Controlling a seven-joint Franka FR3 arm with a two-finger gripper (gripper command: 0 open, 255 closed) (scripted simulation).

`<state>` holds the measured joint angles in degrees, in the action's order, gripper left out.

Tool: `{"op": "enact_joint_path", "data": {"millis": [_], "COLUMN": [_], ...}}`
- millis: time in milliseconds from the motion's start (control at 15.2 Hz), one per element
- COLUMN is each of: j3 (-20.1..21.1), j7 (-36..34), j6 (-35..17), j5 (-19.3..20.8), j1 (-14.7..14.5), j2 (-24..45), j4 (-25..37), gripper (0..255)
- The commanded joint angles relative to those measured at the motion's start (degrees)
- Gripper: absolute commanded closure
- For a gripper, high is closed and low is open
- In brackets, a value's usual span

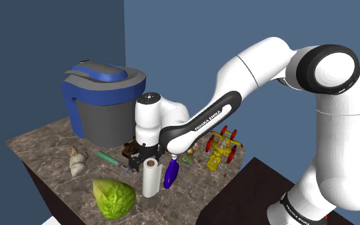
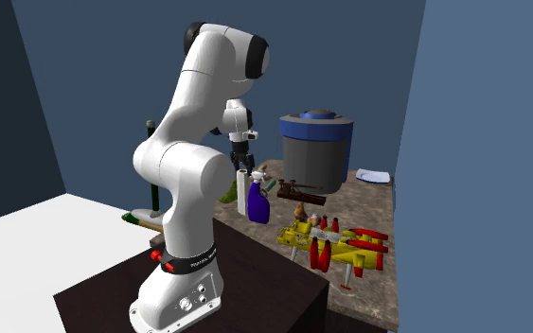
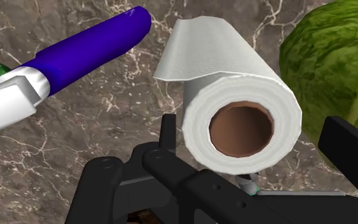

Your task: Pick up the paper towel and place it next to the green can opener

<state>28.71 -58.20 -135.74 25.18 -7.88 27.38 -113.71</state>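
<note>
on the marble counter (image 1: 44, 146), a green can opener (image 1: 107, 156), then the white paper towel (image 1: 150, 179) upright beneath the hand (image 1: 148, 155), fingers spread wide either side of the roll, then a blue bottle (image 1: 171, 174); the arm (image 1: 201, 121) reads "franka emika"

The dark, veined stone counter (image 1: 44, 144) in front of me carries a grey bin with a blue lid (image 1: 108, 108) at the shoulder view's back left. A white paper towel roll (image 1: 150, 179) stands upright, with a blue spray bottle (image 1: 171, 174) just beside it. A green cabbage (image 1: 114, 198) sits near the front edge. A pale shell (image 1: 77, 161) lies at the left, and a green-handled can opener (image 1: 113, 159) lies between it and the roll. A yellow and red toy (image 1: 221, 148) sits well to the right.
</note>
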Motion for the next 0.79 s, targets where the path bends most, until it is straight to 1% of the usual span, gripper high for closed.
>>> {"op": "enact_joint_path", "data": {"millis": [0,264,726], "j3": [0.00,2.57,2.56], "j7": [0.00,2.53,2.53], "j6": [0.00,5.07,5.06], "j5": [0.00,-4.01,-4.02], "j1": [0.00,1.53,1.52], "j2": [0.00,-5.06,-5.06], "j4": [0.00,0.68,0.68], "gripper": [0,0,0]}}
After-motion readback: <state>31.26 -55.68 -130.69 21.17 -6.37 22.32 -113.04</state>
